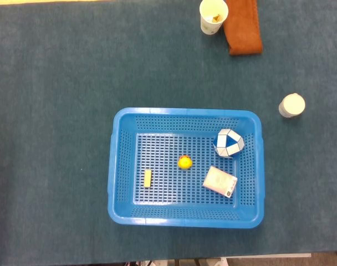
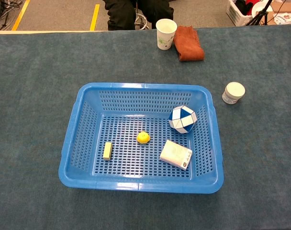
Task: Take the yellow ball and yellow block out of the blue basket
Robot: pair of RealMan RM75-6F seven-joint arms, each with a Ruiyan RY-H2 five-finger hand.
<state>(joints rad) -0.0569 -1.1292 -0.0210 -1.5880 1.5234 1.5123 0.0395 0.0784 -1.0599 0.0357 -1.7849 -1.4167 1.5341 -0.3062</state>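
Neither robot hand shows, state unknowable; yellow ball (image 2: 143,137) and yellow block (image 2: 107,150) lie apart in blue basket (image 2: 136,184).

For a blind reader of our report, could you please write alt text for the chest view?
A blue basket on a dark teal table holds a yellow ball at its centre, a yellow block to its left, and a blue-and-white puzzle ball and small white box at right. No robot hand is visible.
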